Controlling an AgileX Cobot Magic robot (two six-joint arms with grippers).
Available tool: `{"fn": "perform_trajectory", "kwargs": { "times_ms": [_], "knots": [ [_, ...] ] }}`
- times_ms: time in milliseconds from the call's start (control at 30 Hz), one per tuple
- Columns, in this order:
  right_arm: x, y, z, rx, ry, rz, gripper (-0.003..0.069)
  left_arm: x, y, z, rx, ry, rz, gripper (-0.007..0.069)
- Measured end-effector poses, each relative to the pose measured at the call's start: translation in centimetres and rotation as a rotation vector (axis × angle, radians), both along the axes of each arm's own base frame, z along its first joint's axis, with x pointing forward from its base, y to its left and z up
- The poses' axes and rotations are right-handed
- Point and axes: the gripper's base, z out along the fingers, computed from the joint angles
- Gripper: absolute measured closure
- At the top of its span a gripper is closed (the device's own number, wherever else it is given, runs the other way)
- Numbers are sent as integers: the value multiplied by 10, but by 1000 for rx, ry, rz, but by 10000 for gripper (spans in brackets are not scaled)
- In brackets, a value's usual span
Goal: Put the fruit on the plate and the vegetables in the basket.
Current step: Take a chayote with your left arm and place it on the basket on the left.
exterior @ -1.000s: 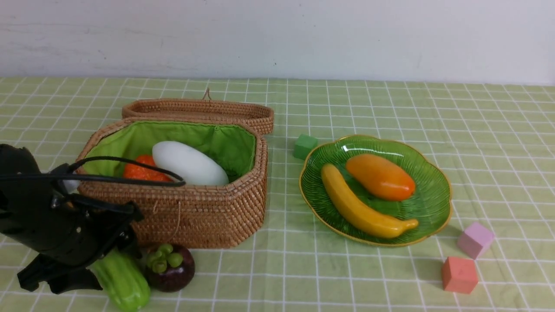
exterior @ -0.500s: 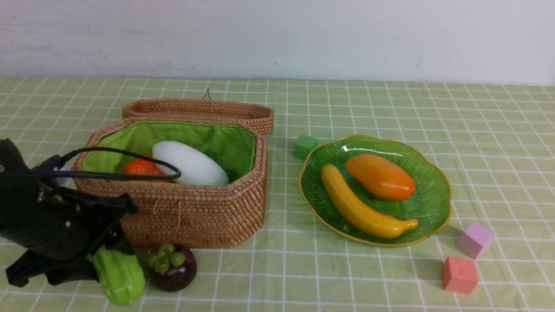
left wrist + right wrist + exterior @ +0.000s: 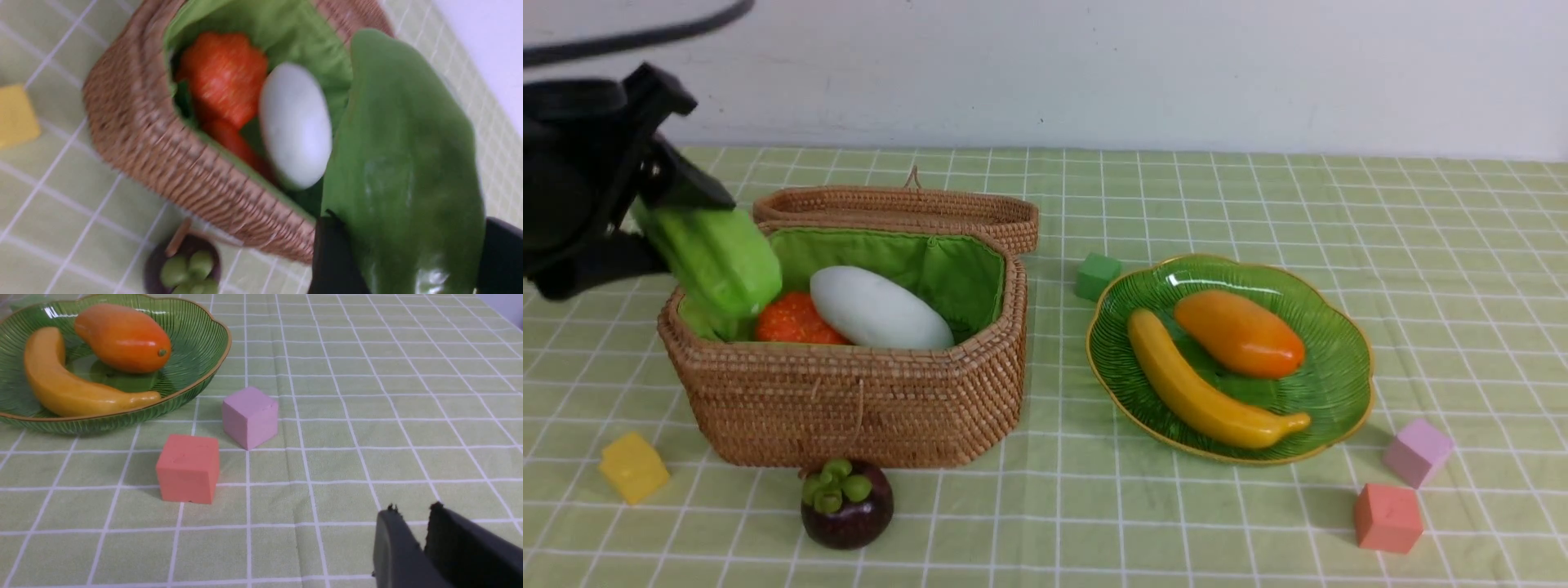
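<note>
My left gripper (image 3: pixel 674 224) is shut on the glossy green cucumber (image 3: pixel 723 261), holding it tilted in the air over the left end of the woven basket (image 3: pixel 866 408). In the left wrist view the cucumber (image 3: pixel 404 143) fills the space between the black fingers (image 3: pixel 335 253). Inside the basket lie the orange pumpkin (image 3: pixel 792 320) and the white oblong vegetable (image 3: pixel 878 309). The purple mangosteen (image 3: pixel 847 505) sits on the cloth in front of the basket. The banana (image 3: pixel 1201 392) and the mango (image 3: pixel 1240 333) rest on the green plate (image 3: pixel 1331 376). My right gripper (image 3: pixel 412 508) shows only in its wrist view, narrowly open and empty.
The basket's lid (image 3: pixel 898 208) leans behind it. Small cubes lie about: yellow (image 3: pixel 633 467) at the front left, green (image 3: pixel 1097 275) between basket and plate, purple (image 3: pixel 1418 452) and salmon (image 3: pixel 1388 518) right of the plate, near my right gripper.
My left gripper closed on the cucumber beside the mangosteen and lifted it up to above the basket's left end. The yellow cube came into view. The mangosteen stayed on the cloth.
</note>
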Motion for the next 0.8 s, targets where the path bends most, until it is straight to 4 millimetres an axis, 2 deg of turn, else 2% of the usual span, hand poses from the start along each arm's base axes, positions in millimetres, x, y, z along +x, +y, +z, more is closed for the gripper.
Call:
{"fn": "perform_trajectory", "kwargs": {
  "times_ms": [67,100,200,233,300,400,600,733,800],
  "knots": [
    [0,0,0,0,0,0,519,21,-2,2,-14,-2,7,218],
    [0,0,0,0,0,0,517,36,-4,-4,-25,18,8,218],
    [0,0,0,0,0,0,517,68,-7,-27,-37,92,10,218],
    [0,0,0,0,0,0,517,81,-8,-41,-39,133,12,218],
    [0,0,0,0,0,0,515,91,-9,-57,-45,184,20,214],
    [0,0,0,0,0,0,512,97,-10,-68,-57,220,34,195],
    [0,0,0,0,0,0,505,93,-10,-62,-58,216,30,136],
    [0,0,0,0,0,0,498,83,-9,-50,-31,198,-2,127],
    [0,0,0,0,0,0,496,74,-7,-37,-3,156,-24,125]
  ]
}}
